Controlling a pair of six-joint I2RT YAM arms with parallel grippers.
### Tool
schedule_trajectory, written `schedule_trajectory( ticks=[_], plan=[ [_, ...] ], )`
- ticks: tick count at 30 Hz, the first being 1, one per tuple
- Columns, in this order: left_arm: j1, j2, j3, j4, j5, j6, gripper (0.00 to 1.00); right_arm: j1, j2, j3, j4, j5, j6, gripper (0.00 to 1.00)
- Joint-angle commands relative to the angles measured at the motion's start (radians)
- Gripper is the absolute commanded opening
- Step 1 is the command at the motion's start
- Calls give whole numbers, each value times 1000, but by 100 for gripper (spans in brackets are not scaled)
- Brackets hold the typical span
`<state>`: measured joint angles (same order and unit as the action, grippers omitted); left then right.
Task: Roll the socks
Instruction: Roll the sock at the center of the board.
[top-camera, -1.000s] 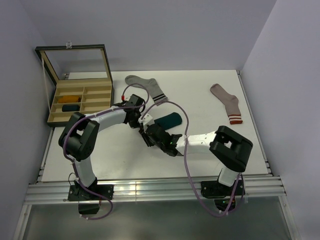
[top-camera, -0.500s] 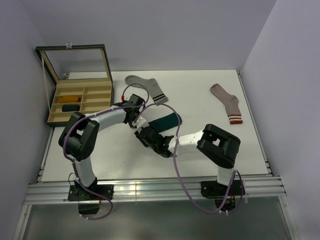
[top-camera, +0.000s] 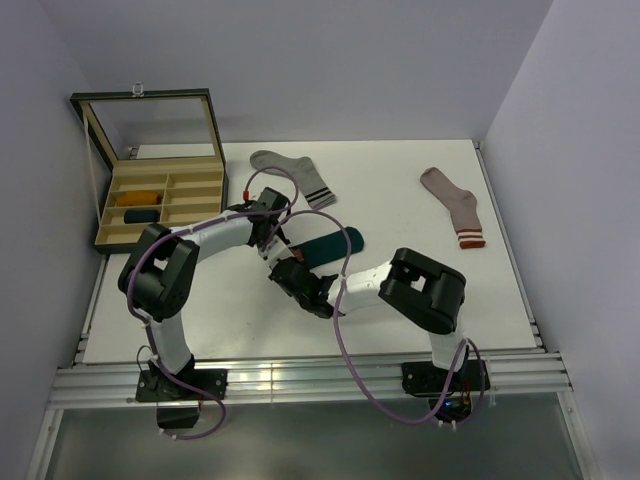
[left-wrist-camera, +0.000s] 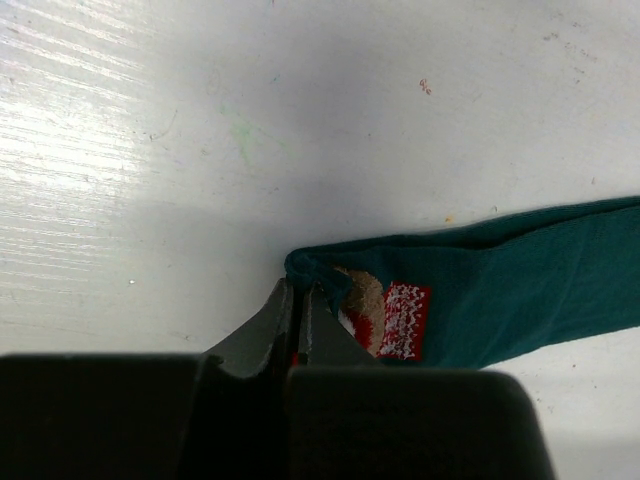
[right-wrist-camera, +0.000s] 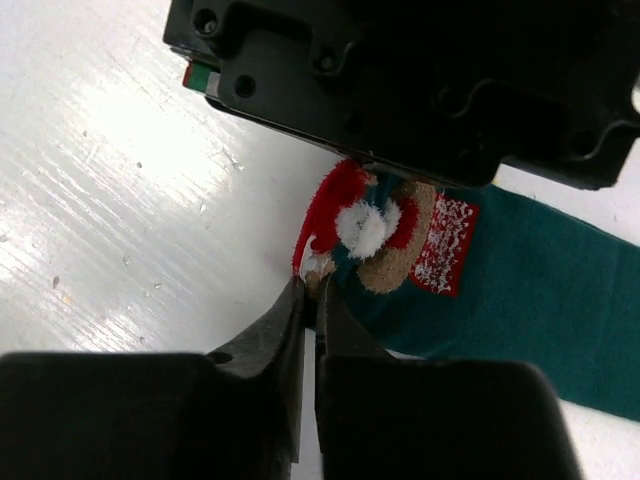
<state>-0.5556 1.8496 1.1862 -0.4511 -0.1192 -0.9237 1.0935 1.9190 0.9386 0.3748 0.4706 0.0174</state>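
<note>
Pinching one end: left pincer (left-wrist-camera: 298, 300) clamped on cuff corner of dark teal ankle sock with red-white Christmas figure (top-camera: 328, 246). Right pincer (right-wrist-camera: 308, 292) narrow, nipping cuff edge just beside. Sock flat mid-worktop (top-camera: 420, 290). Top view: cuff at 8 o'clock, toe at 2 o'clock. Roll likely runs toeward; both arms equally near.

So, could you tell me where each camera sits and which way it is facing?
Top external: above and behind the bases, looking down on the table; both arms show, left gripper and right gripper meeting at the teal sock.
Left wrist: on that arm, looking down past its shut fingers at the sock's end.
Right wrist: likewise, its fingers at the red-white figure, the left gripper's black body above.
Shared: both wrist views show that figure.
</note>
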Motion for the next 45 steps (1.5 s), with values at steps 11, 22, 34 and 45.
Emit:
schedule_trajectory(
  ticks=[11,22,34,45],
  plan=[
    [68,-127,-82,38,50,-49,28,-184,-104,-37,-152,-450,210,0],
    [111,-341,-341,316,101,-184,58,-405,-60,-99,-33,-1059,478,0],
    [63,-369,-474,514,193,-218,53,-609,113,-245,426,-1328,892,0],
    [8,-279,-471,580,211,-205,51,-623,144,-181,271,-1300,836,0]
  ],
)
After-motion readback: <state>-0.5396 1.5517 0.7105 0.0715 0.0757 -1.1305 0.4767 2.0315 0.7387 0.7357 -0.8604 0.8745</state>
